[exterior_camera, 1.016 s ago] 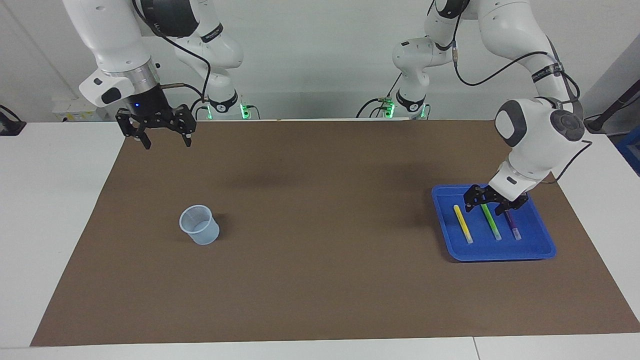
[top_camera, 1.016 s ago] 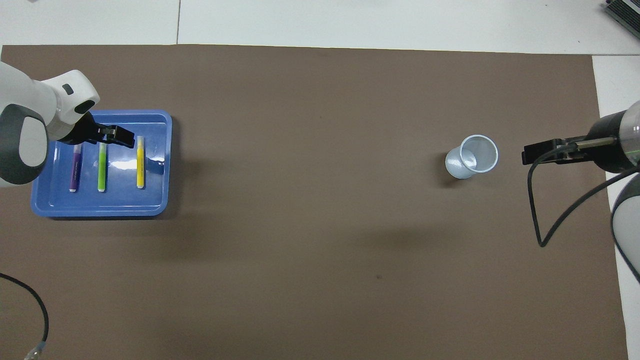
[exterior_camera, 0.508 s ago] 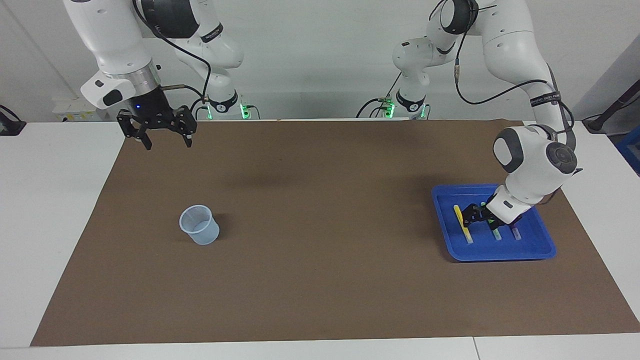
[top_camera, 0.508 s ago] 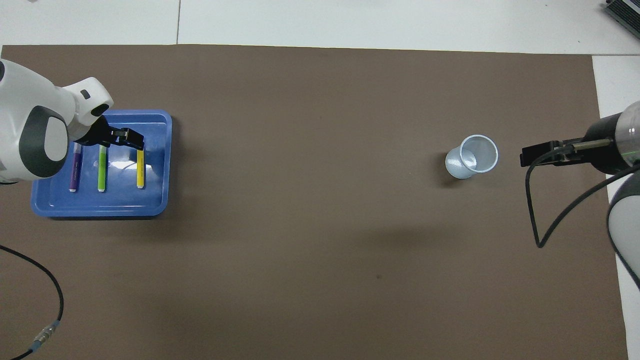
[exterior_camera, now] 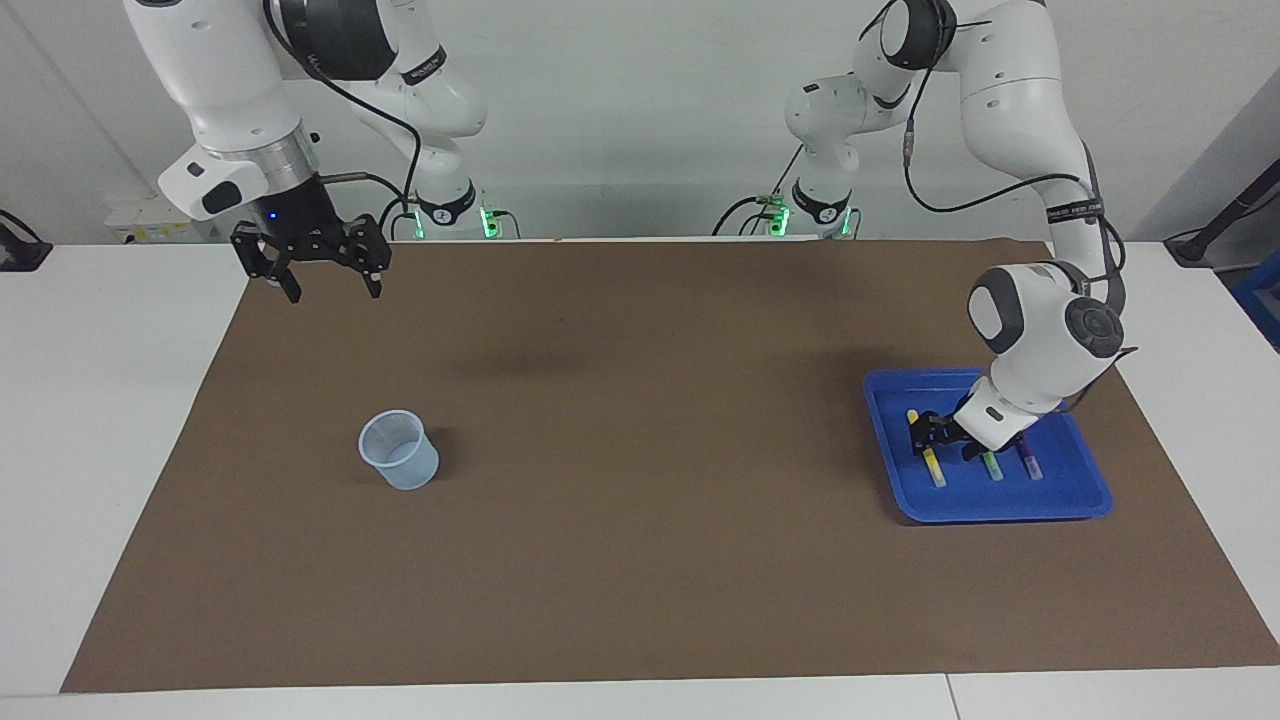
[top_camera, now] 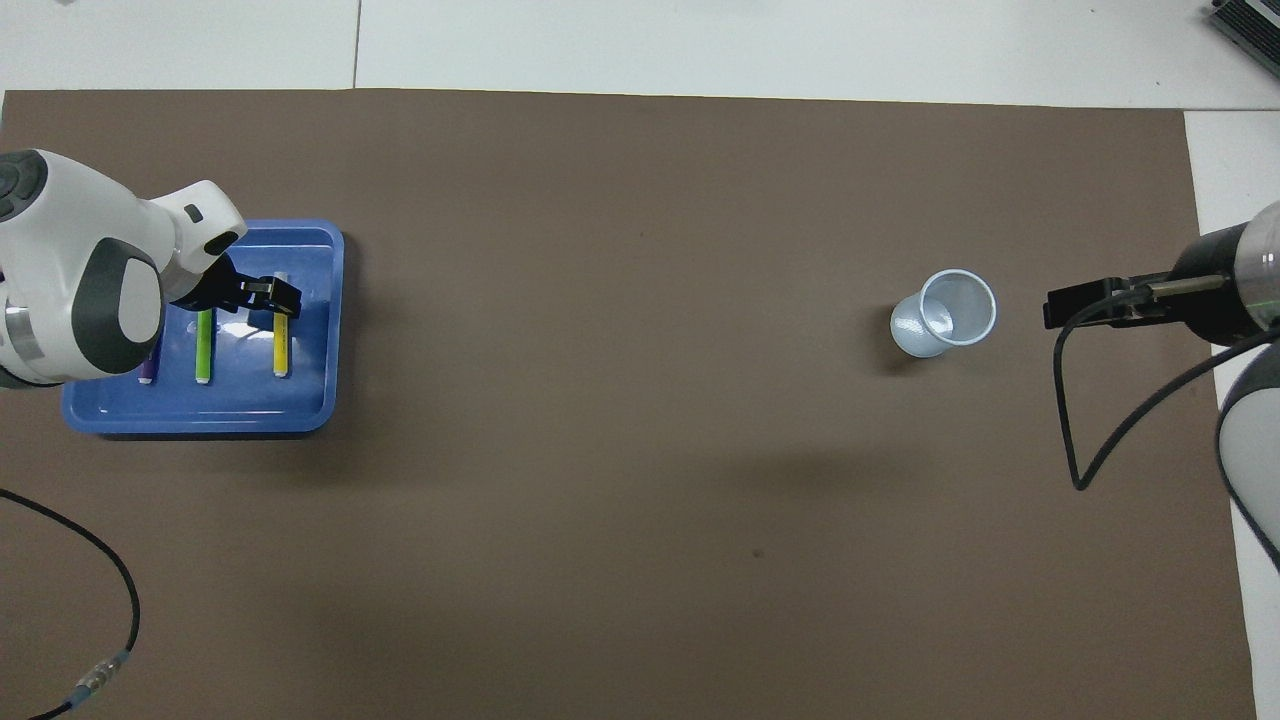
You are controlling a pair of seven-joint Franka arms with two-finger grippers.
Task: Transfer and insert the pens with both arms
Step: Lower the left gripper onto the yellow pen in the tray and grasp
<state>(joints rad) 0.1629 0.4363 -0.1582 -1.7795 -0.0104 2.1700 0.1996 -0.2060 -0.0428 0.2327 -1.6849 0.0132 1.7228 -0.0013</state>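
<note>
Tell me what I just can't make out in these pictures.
- Purple pen: mostly hidden by the left arm in the overhead view.
- Left gripper low over the yellow pen in the blue tray: whether it touches is too small to tell.
- Right gripper: cut short by its wrist in the overhead view.

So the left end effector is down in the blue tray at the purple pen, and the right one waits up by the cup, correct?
Not quite. The left end effector is down in the blue tray at the yellow pen, not the purple pen; the facing view shows it. The right end effector does wait up by the cup.
</note>
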